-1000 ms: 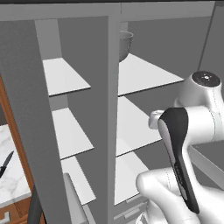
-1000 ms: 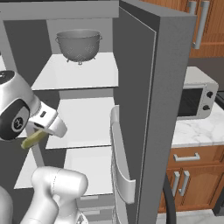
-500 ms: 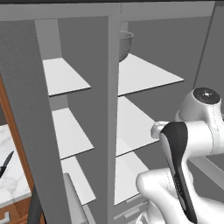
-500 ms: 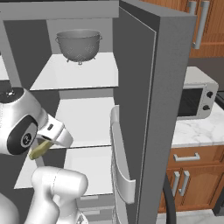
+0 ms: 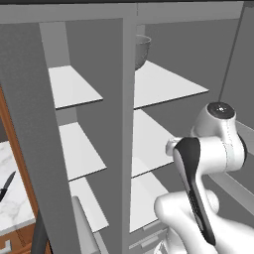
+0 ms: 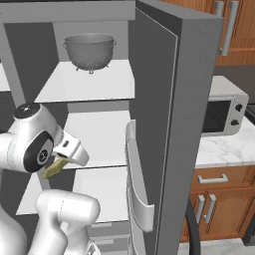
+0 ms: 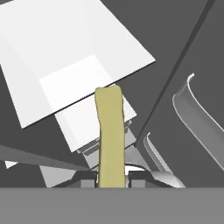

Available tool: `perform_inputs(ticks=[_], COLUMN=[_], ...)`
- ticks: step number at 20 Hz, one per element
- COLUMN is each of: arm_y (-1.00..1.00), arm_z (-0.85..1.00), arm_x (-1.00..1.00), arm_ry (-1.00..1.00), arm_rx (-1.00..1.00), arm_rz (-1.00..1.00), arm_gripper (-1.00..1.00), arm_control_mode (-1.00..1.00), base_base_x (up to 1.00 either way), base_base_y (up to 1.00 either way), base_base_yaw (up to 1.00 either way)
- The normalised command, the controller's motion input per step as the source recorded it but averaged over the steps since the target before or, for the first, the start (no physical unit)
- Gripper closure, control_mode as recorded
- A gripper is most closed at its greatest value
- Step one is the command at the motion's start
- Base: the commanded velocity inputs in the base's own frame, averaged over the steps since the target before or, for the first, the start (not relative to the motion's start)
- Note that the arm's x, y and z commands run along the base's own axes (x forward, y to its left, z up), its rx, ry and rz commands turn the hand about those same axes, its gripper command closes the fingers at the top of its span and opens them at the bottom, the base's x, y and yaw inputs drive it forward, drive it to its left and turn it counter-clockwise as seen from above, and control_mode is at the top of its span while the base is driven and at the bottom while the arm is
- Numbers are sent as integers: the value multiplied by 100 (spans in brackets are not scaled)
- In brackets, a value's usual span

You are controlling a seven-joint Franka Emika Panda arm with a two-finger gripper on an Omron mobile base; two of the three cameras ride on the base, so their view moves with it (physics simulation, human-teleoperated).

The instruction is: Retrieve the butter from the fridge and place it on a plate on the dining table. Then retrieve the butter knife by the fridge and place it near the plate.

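Grey metal colander (image 6: pixel 90 50) on top shelf inside tall grey fridge (image 6: pixel 184 99); silver microwave (image 6: pixel 224 107) on worktop to its right.

The white arm rises from its base, folds at the elbow and turns its wrist downward in front of the robot. The tool (image 7: pixel 112 178) is clamped on the butter (image 7: pixel 110 135), one dark finger pad on each side, and the stick juts straight out past the fingertips.
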Motion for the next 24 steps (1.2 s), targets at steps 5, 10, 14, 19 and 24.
perform_inputs(ticks=[5,10,14,19,24], arm_y=[0,0,0,0,0], arm_z=[0,0,0,0,0], arm_x=[1,-8,-9,0,0], arm_ry=[0,0,0,0,0], arm_rx=[0,0,0,0,0], arm_rz=[0,0,0,0,0], arm_gripper=[100,100,100,100,100], arm_control_mode=[-100,-100,100,100,100], base_base_x=[0,0,-42,-80,-82], base_base_y=[0,0,0,0,7], base_base_yaw=[0,0,0,-4,-15])
